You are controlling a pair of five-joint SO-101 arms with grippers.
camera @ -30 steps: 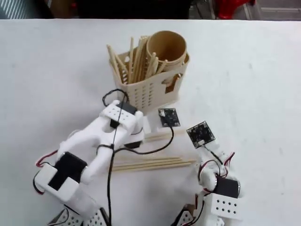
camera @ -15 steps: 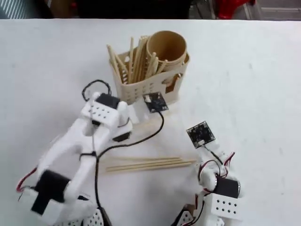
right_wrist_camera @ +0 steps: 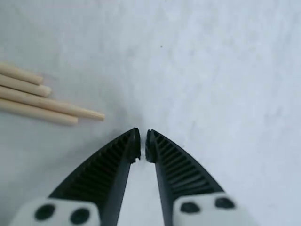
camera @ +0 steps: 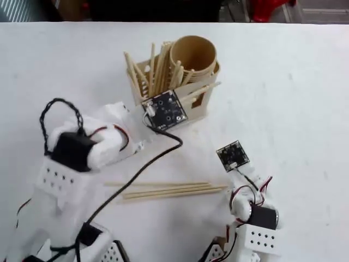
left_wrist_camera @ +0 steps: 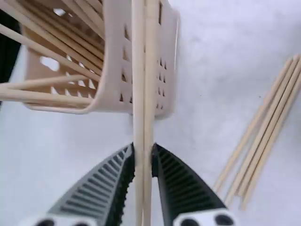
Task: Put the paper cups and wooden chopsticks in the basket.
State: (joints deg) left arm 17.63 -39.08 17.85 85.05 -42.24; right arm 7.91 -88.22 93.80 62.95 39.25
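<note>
Several loose chopsticks (camera: 169,190) are lying side by side on the counter (camera: 294,109) in the high view, between the two arms and well apart from the basket (camera: 200,109). The basket is standing farther back, with paper cups (camera: 193,52) nested in one end and a bundle of standing chopsticks (camera: 155,71) leaning in the other. The left arm (camera: 82,153) is hanging with its wrist just in front of the basket wall.

In the left wrist view, the left pincer (left_wrist_camera: 142,148) is gripping a held pair (left_wrist_camera: 141,70) of chopsticks, its jaws pressing narrowly on the two sticks. The sticks are running across the basket's perforated side and past its rim. We are not able to tell whether their far tips are over the opening. The loose chopsticks are showing off to one side.

In the right wrist view, the right pincer (right_wrist_camera: 142,133) is hanging low over bare counter with its jaws drawn almost together and nothing between them. The tips of the loose chopsticks are lying near it, apart from the jaws.

We are judging the task as well along: the cups look to be in, and most sticks too. What is left is dropping the held pair in and fetching the bundle from the counter
</note>
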